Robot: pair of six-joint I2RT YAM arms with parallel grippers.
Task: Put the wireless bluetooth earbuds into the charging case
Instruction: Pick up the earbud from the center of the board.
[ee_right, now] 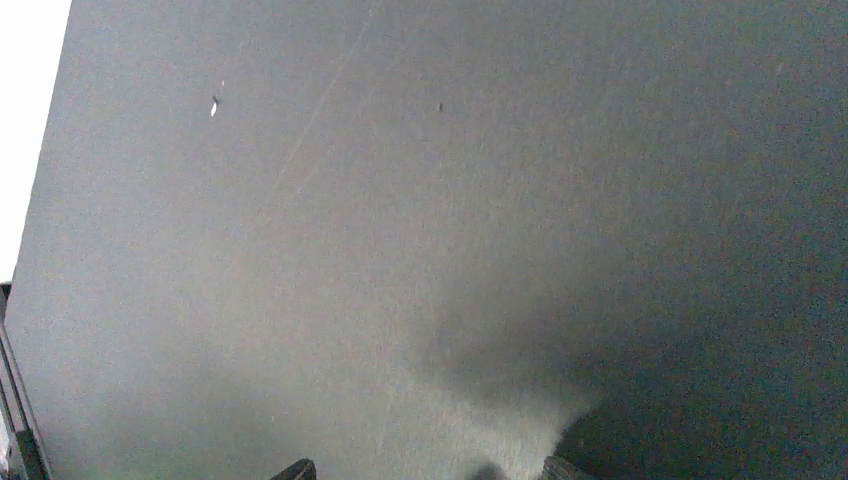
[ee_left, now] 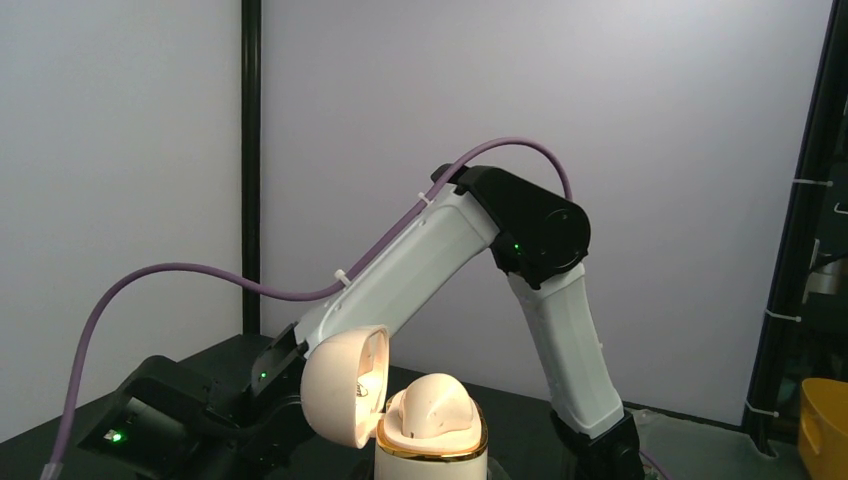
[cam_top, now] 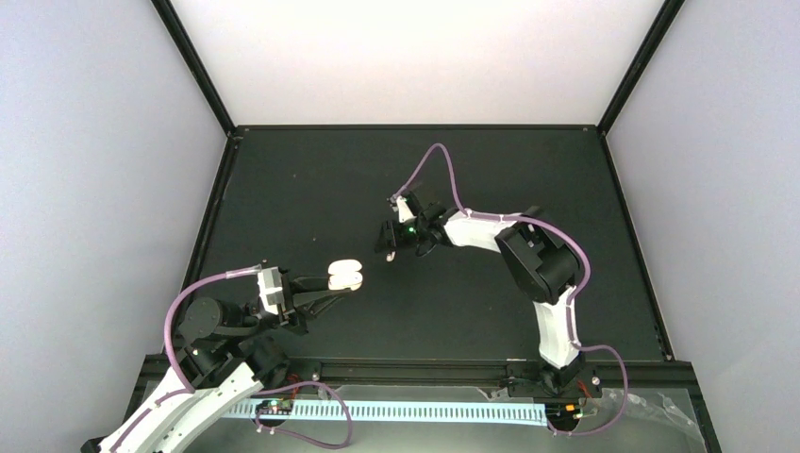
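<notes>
The charging case [cam_top: 345, 275] is cream with a gold rim, and my left gripper [cam_top: 336, 285] is shut on it and holds it above the black mat. In the left wrist view the case [ee_left: 430, 455] stands open with its lid [ee_left: 335, 385] swung to the left. A pale beige earbud [ee_left: 437, 400] sits in its top. Another earbud shows by my right gripper. My right gripper [cam_top: 388, 247] hovers just right of the case. In the right wrist view the right gripper [ee_right: 427, 470] has its tips wide apart, and nothing is between them.
The black mat [cam_top: 311, 189] is walled by black posts and white panels. The right arm [ee_left: 440, 250] rises behind the case. A yellow object [ee_left: 825, 425] sits at the far right edge. A small white speck [ee_right: 214, 105] lies on the mat.
</notes>
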